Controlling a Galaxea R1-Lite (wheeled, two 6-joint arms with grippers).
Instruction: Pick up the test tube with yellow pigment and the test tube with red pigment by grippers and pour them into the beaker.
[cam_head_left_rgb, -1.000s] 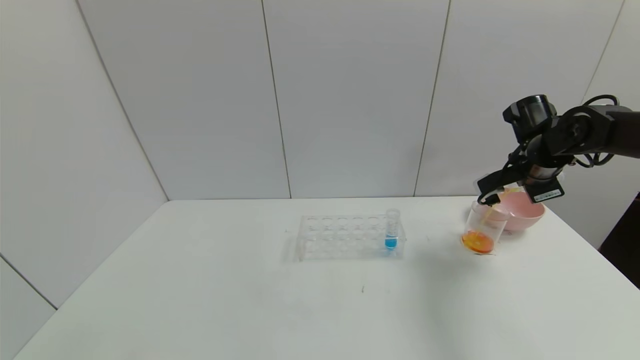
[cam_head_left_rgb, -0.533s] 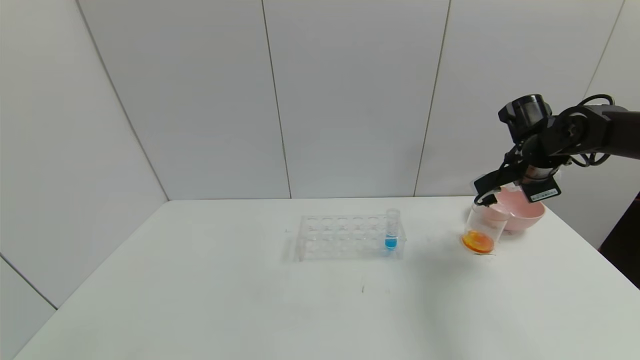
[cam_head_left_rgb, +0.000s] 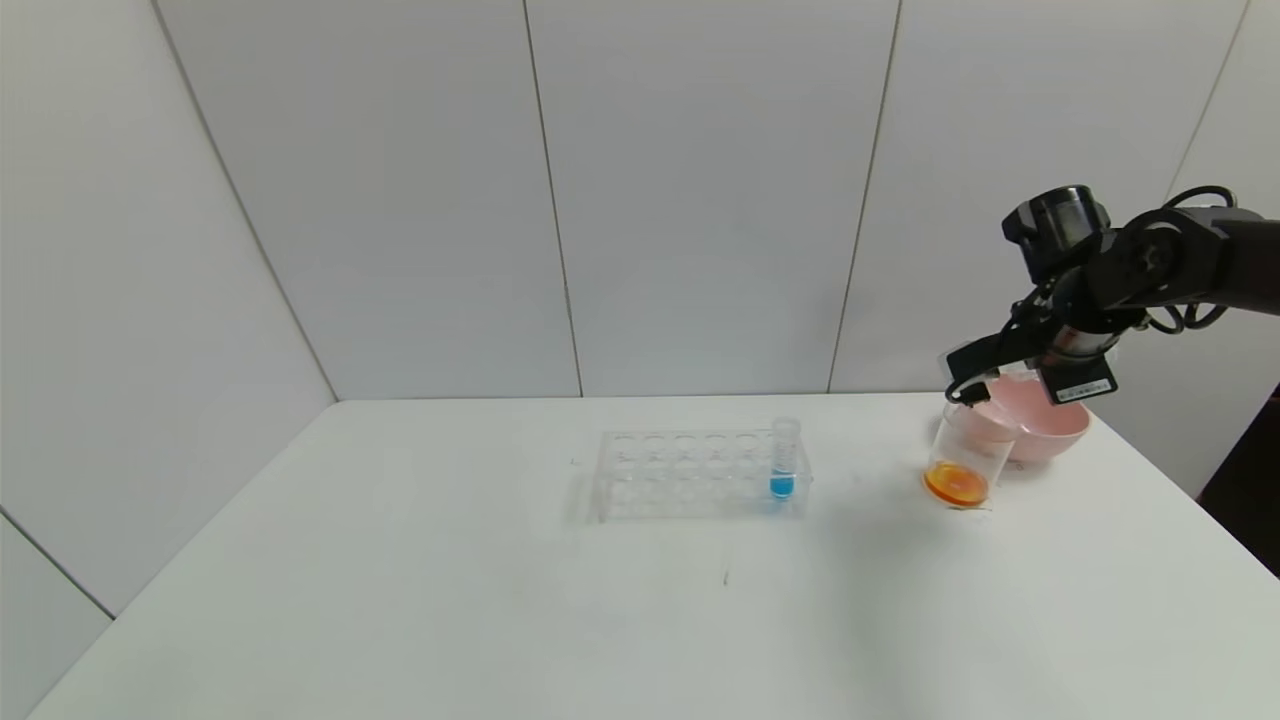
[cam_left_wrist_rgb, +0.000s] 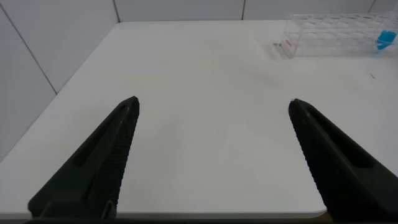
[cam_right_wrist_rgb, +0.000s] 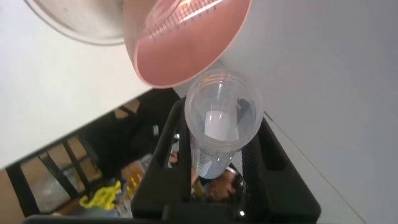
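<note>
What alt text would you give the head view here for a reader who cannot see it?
The right tool, shut on an emptied test tube, hangs above the beaker, which holds orange liquid, with a pink bowl just behind. At table centre a clear rack holds one blue-liquid tube; the left tool is out of this view.

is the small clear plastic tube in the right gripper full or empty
Empty: the right wrist view looks straight down the small clear plastic tube and shows no liquid.

Lab; tube rack (cam_head_left_rgb: 697, 472), beaker (cam_head_left_rgb: 966, 457)
</note>
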